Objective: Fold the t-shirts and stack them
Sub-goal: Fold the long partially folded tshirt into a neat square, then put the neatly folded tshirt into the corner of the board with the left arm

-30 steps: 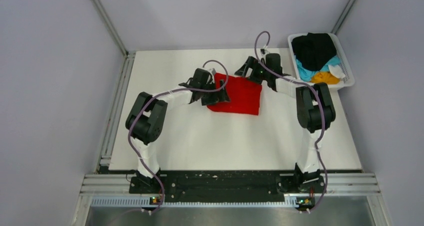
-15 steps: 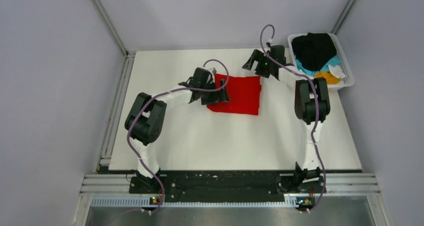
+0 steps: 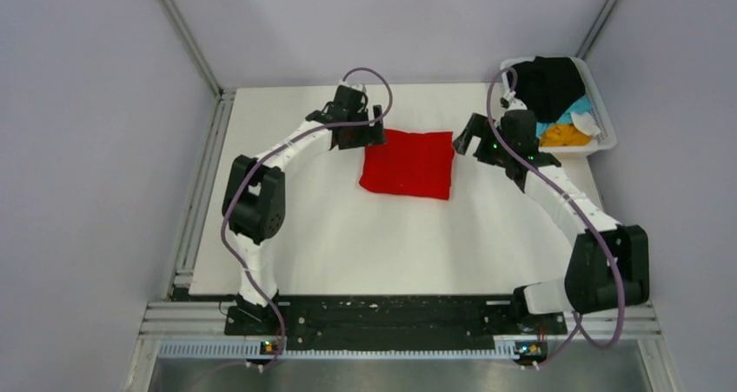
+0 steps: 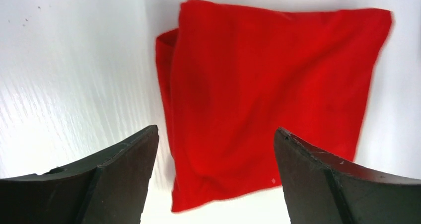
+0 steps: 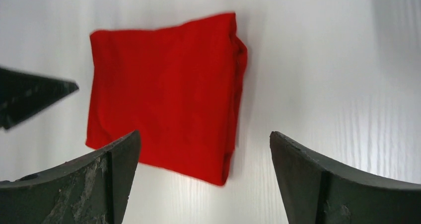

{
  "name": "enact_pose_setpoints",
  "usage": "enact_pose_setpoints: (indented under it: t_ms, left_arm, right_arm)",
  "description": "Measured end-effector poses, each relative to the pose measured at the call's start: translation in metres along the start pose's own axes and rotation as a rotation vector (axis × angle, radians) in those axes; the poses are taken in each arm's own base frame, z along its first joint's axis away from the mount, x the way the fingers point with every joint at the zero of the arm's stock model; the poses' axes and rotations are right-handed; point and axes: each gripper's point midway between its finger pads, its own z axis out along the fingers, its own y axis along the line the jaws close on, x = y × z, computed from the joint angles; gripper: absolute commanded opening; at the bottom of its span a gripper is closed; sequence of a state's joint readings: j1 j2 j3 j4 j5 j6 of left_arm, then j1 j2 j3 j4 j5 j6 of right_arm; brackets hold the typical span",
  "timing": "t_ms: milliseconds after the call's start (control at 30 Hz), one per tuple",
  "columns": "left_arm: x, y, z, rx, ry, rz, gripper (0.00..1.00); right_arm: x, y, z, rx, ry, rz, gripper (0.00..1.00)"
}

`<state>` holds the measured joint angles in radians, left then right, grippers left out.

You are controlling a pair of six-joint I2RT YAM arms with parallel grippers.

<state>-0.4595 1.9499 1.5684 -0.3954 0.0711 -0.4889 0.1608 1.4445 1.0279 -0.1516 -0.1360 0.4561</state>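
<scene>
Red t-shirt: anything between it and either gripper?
Nothing visible. The folded red t-shirt lies alone on the white table. The left gripper, open, is at its far-left corner and the right gripper, open, is off its far-right corner. Both wrist views show it unobstructed.

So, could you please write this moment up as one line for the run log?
red t-shirt: folded, flat on table | left gripper: open, empty | right gripper: open, empty | basket: holds other t-shirts

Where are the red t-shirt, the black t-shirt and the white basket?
red t-shirt (image 3: pixel 408 163), top external view, middle of the folded cloth.
black t-shirt (image 3: pixel 547 83), top external view, middle of the heap.
white basket (image 3: pixel 603 109), top external view, right rim.
</scene>
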Motion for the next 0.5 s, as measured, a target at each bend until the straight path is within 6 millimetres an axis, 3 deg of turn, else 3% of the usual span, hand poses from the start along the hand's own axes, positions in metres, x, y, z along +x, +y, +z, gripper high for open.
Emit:
enact_pose_setpoints:
  t_ms: [133, 300, 367, 500]
  left_arm:
    - [0.008, 0.019, 0.032, -0.064, 0.062, -0.008, 0.75]
    - [0.046, 0.042, 0.062, -0.123, 0.19, -0.021, 0.61]
    - [0.043, 0.035, 0.061, -0.104, 0.19, -0.032, 0.54]
    - [0.051, 0.03, 0.066, -0.084, 0.213, -0.043, 0.28]
  right_arm:
    - [0.029, -0.011, -0.035, 0.016, 0.008, 0.002, 0.99]
    - [0.033, -0.008, -0.068, -0.003, -0.029, -0.005, 0.99]
    - [0.031, -0.003, -0.078, -0.026, -0.049, -0.009, 0.99]
    - [0.03, 0.01, -0.094, -0.099, -0.072, -0.02, 0.99]
